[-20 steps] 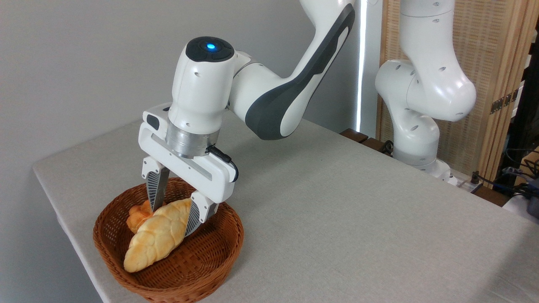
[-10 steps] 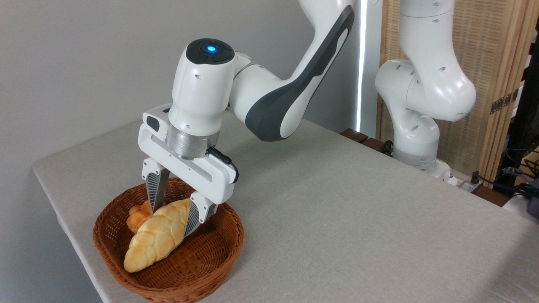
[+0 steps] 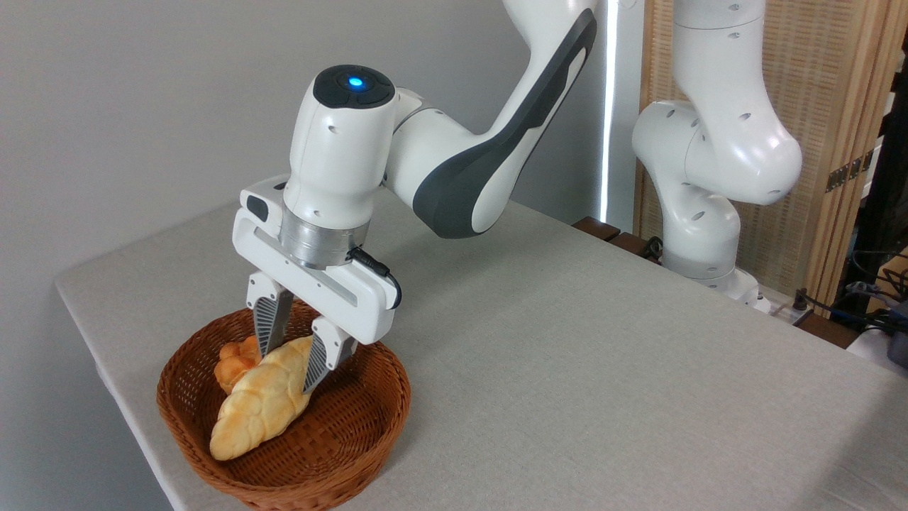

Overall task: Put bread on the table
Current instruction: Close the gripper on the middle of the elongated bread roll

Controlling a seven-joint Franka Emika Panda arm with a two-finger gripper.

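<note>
The gripper [image 3: 289, 366] reaches down into the basket [image 3: 340, 440], which sits at the tabletop's front left corner, close to the left edge. Its 2 ribbed fingers [image 3: 268, 328] stand on either side of the upper end of the bread [image 3: 261, 410], and the jaws are closing on the loaf's pointed end but have not yet clamped it. The bread rests in the basket; its lower end lies near the basket's front wall. The loaf slants from the fingers down toward the front left rim. Behind it, touching its upper left side, is the bun [image 3: 234, 360], small and orange, tucked against the basket's back left wall and partly hidden by the left finger. The table [image 3: 582, 369] is bare grey cloth from the basket across to the right edge. The arm [image 3: 454, 170] bends up and back toward the far right corner, where its base [image 3: 702, 248] stands. A blue light [image 3: 352, 82] glows on top of the wrist.
</note>
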